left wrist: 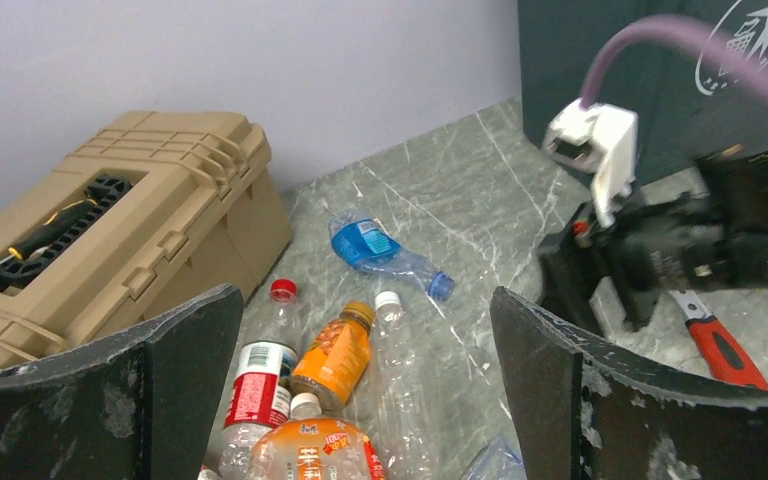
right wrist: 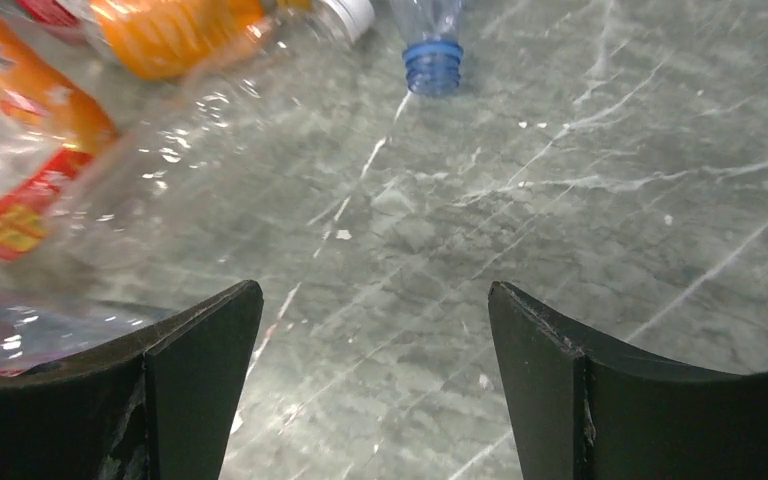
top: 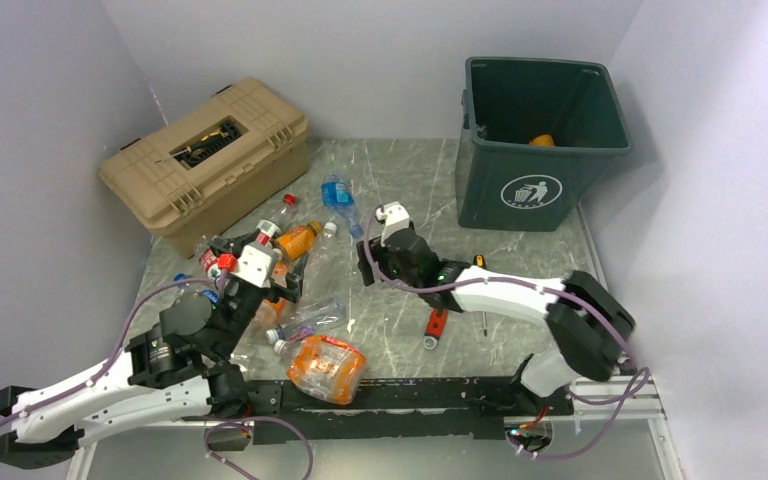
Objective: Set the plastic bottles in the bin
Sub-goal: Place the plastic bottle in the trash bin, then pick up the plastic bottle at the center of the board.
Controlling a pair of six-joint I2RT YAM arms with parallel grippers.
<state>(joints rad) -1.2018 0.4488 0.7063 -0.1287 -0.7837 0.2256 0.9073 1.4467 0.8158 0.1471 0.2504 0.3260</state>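
My left claw (left wrist: 362, 300) stands wide open, holding nothing, above the heap of crushed clear and orange plastic bottles (top: 312, 315) on the left of the grey marbled bench (top: 520, 265). My right claw (right wrist: 375, 300) is open too (empty, over bare bench), just right of that heap. A clear bottle with a blue label (top: 340, 195) lies apart, nearer the tall dark green square plastic bin (top: 525, 190) at the back right. One orange bottle (top: 543, 140) already lies inside the bin. A tan toolbox (top: 210, 160) sits back left; a red-handled wrench (top: 437, 323) lies right of the heap.
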